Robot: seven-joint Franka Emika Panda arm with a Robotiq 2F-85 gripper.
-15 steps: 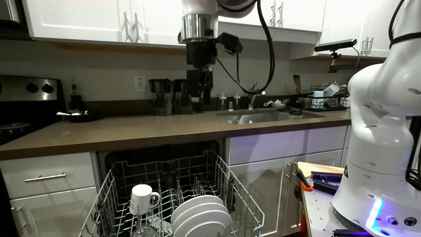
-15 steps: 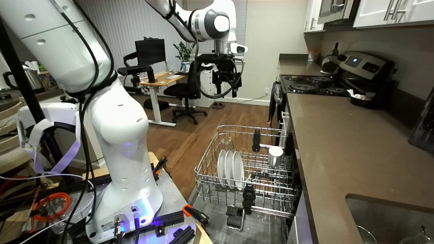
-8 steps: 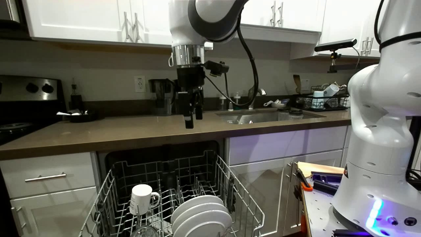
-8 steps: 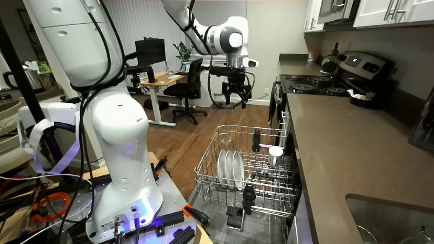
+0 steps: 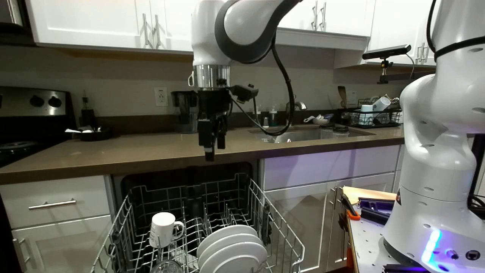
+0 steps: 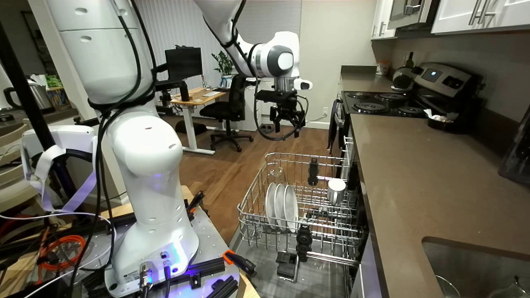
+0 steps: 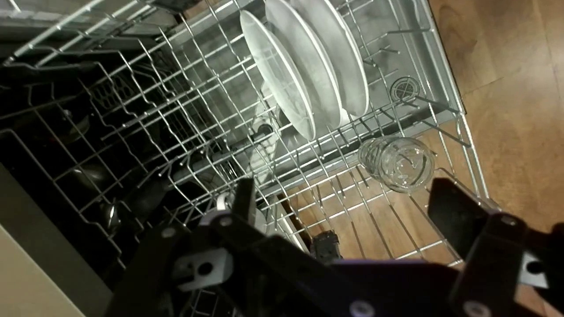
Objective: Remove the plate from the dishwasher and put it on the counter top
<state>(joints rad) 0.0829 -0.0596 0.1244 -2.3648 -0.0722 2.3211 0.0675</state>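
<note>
"How does the gripper stand?"

"Spread wide, above the rack and well apart from it. Wires and wooden floor show between the fingers."

"And the plates?"

"Three white ones, on edge side by side in the rack. Which is meant for the counter top, above and behind the rack, I can't tell."

"What's hard to see?"

"The mug, in the rack, is mostly behind the gripper in the wrist view. In an exterior view the bottom edge cuts off the nearest plate, the rack and the glass in it. Behind the rack, the dishwasher is too dark inside to make out."
</note>
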